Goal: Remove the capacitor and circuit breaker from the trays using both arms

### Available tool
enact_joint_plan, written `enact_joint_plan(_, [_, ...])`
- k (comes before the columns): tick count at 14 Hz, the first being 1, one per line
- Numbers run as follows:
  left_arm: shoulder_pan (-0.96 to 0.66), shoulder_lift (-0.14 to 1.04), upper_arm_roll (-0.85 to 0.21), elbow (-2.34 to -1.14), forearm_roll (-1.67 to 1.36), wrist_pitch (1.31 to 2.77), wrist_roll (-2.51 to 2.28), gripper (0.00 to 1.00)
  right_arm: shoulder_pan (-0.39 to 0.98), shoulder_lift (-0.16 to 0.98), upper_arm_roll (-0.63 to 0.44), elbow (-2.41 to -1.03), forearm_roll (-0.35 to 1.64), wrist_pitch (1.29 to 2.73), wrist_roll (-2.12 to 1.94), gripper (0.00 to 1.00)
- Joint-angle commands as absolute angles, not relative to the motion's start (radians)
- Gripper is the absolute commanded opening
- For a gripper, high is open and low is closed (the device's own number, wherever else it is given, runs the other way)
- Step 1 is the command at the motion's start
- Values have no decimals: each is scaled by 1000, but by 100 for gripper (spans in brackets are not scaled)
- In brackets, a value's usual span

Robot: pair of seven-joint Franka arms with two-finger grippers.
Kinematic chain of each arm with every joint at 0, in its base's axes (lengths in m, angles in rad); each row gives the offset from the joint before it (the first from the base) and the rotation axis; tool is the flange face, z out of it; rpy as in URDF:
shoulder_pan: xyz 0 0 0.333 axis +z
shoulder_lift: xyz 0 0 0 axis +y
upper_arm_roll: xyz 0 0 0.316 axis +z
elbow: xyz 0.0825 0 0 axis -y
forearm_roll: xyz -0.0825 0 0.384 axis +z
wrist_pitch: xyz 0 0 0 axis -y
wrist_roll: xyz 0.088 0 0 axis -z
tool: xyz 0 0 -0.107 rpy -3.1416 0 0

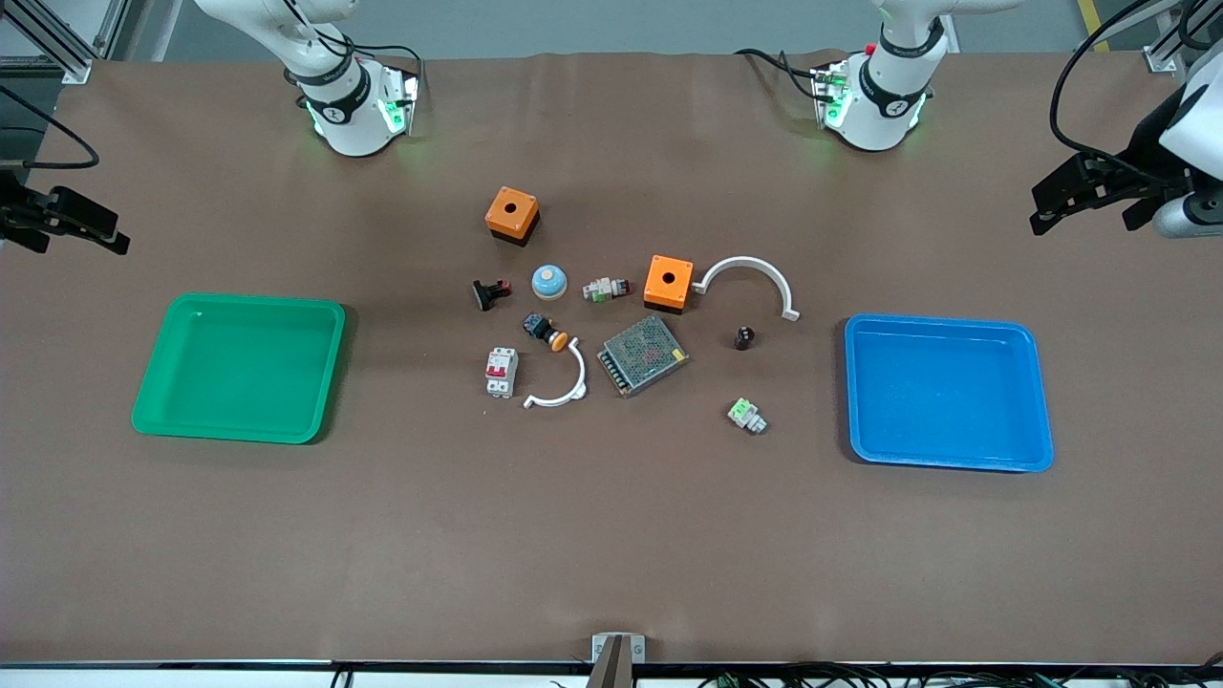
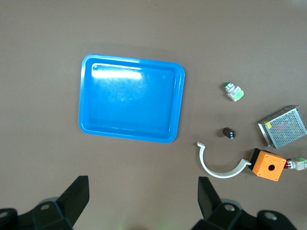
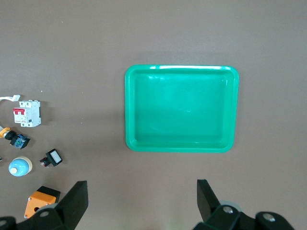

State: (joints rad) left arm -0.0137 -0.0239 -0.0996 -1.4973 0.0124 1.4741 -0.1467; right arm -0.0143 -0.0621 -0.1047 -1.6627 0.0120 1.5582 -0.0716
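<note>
The capacitor [image 1: 744, 337] is a tiny black cylinder standing on the table between a white arc and the blue tray; it also shows in the left wrist view [image 2: 229, 133]. The breaker [image 1: 501, 371], a white block with red levers, lies beside a second white arc, toward the green tray; it also shows in the right wrist view [image 3: 27, 113]. My left gripper [image 1: 1043, 205] [image 2: 143, 191] is open and empty, high over bare table at the left arm's end. My right gripper [image 1: 110, 229] [image 3: 142, 191] is open and empty, high over bare table at the right arm's end.
An empty blue tray [image 1: 852, 382] lies toward the left arm's end, an empty green tray [image 1: 153, 382] toward the right arm's end. Between them lie two orange boxes [image 1: 512, 213] [image 1: 668, 281], a metal power supply [image 1: 642, 354], two white arcs [image 1: 755, 268] [image 1: 564, 387], a blue dome button [image 1: 549, 281] and small parts.
</note>
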Motion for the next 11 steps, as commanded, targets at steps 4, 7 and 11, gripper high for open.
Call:
enact_joint_plan(4, [3, -110, -103, -1589, -6, 1483, -138, 100, -21, -91, -87, -1703, -2, 1571, -94, 100])
enact_joint_plan(7, [5, -106, -100, -1582, -6, 1479, -127, 100, -21, -97, -87, -1704, -3, 1571, -95, 100])
enact_joint_plan(11, [3, -95, -100, -1552, 6, 1477, -138, 100, -20, -100, -87, -1706, -2, 1578, -95, 100])
